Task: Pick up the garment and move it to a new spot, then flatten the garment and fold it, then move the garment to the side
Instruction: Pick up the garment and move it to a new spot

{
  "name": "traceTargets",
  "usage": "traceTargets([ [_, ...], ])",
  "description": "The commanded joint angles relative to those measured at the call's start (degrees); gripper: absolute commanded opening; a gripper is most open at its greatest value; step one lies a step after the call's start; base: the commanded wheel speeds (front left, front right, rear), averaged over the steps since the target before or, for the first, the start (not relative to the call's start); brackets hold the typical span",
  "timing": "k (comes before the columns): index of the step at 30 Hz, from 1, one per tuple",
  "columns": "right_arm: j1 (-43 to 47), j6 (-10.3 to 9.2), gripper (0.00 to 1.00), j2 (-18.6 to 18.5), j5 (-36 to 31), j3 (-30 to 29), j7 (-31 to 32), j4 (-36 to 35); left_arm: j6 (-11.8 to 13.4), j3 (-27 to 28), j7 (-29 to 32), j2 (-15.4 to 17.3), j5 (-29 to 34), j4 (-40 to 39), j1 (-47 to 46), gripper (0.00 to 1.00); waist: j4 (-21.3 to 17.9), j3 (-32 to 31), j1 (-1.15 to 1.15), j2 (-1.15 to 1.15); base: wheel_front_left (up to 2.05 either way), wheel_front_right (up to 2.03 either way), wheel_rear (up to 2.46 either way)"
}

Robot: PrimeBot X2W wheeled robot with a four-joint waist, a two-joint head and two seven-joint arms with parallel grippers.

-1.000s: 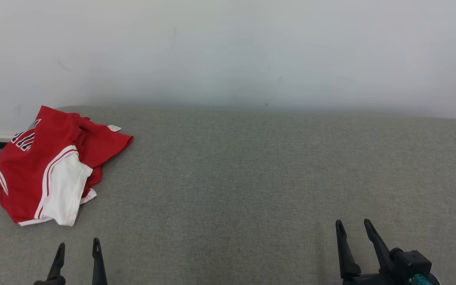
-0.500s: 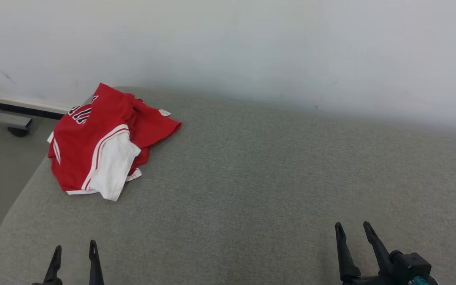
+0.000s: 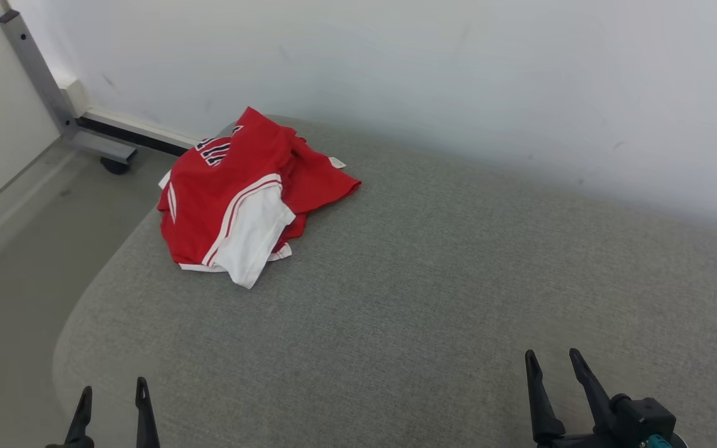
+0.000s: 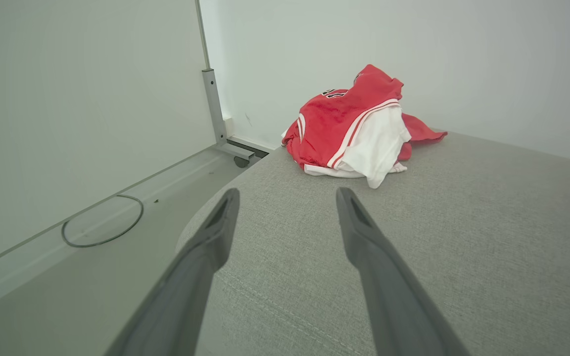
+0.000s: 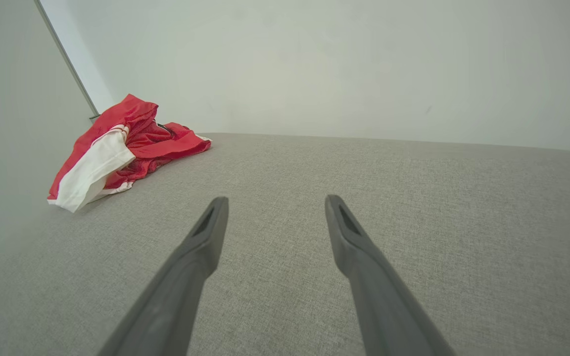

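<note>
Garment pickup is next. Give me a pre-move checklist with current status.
1. Left gripper open, nothing held: ok.
2. Right gripper open, nothing held: ok.
3. Garment in sight: ok, it sits at the far left corner of the gray cushion.
4. Path from left gripper to garment unobstructed: ok, just bare gray cushion between them.
5. Garment wholly on the gray cushion: cannot tell; its left edge sits right at the rim.
6. Garment flat enough to fold: not ok, it is crumpled in a heap.
</note>
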Motion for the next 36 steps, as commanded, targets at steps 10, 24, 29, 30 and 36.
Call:
traceTargets([
  [10,-1.6,-0.12,1.0,0.1,-1.1,1.4,0.1,0.0,1.8,1.4,-1.3,-0.1,-1.0,-1.0,2.0,1.0,3.7,1.2,0.0,0.0,0.0,0.0,0.0],
  [24,-2.2,-0.12,1.0,0.1,-1.5,1.6,-0.1,0.2,3.4,2.1,-2.6,-0.6,-2.0,-0.8,0.2,1.0,3.5,1.5,0.0,0.0,0.0,0.0,0.0],
  [29,-2.4,-0.12,1.0,0.1,-2.3,1.1,0.1,-0.8,2.5,2.5,-2.8,0.5,-2.8,0.0,-4.2,1.0,1.2,3.0,0.0,0.0,0.0,0.0,0.0],
  [30,-2.7,-0.12,1.0,0.0,-2.4,1.0,0.2,-1.1,2.2,2.6,-2.4,1.0,-2.9,0.2,-5.4,1.0,0.3,3.6,0.0,0.0,0.0,0.0,0.0],
  [36,-5.0,-0.12,1.0,0.0,-3.7,0.4,1.0,-2.9,0.0,4.0,-2.5,4.2,-4.2,2.9,-14.3,1.0,-5.9,7.9,0.0,0.0,0.0,0.0,0.0],
])
